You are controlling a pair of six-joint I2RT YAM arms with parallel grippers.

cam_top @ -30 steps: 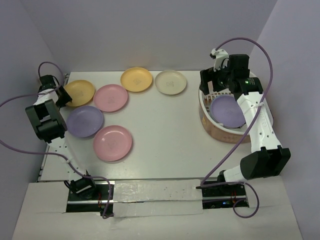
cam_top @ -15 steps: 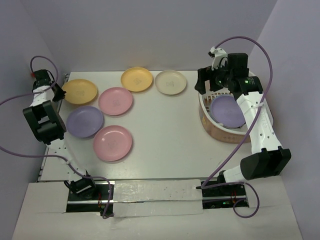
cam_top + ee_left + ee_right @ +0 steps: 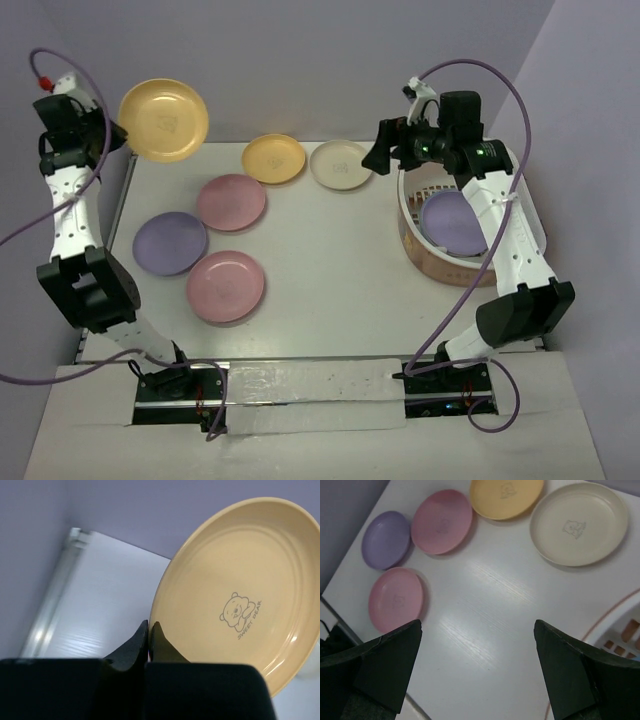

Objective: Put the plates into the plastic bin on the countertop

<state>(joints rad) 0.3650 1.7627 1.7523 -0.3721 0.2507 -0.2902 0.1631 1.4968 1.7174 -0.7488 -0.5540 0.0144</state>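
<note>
Nearest the arm bases, a pink plate [image 3: 225, 285] lies flat on the white table [image 3: 330, 270], with a lavender plate [image 3: 170, 242] just behind and left of it. Further back lie a second pink plate [image 3: 231, 201], then a yellow plate [image 3: 273, 159] and a cream plate [image 3: 341, 164] side by side.

At the right edge stands the bin [image 3: 428, 258], with a lavender plate [image 3: 455, 222] already inside.

The right claw [image 3: 383, 152] hangs spread wide over the table, gripping nothing. The cream plate sits just to its left and below, and the bin is just to its right, so this arm is by far the nearer to both.

At the far left, high above the table, the left claw [image 3: 149, 627] is pressed together on the rim of a yellow plate [image 3: 240, 605]. That plate is tilted, its printed face turned towards the wrist camera. From it the bin lies across the whole width of the table, to the right and lower.

The plates are round, so no long axis matters.

Whether more plates lie under the one in the bin cannot be told. The right wrist view cuts the bin to a corner, and the left wrist view misses it entirely.
</note>
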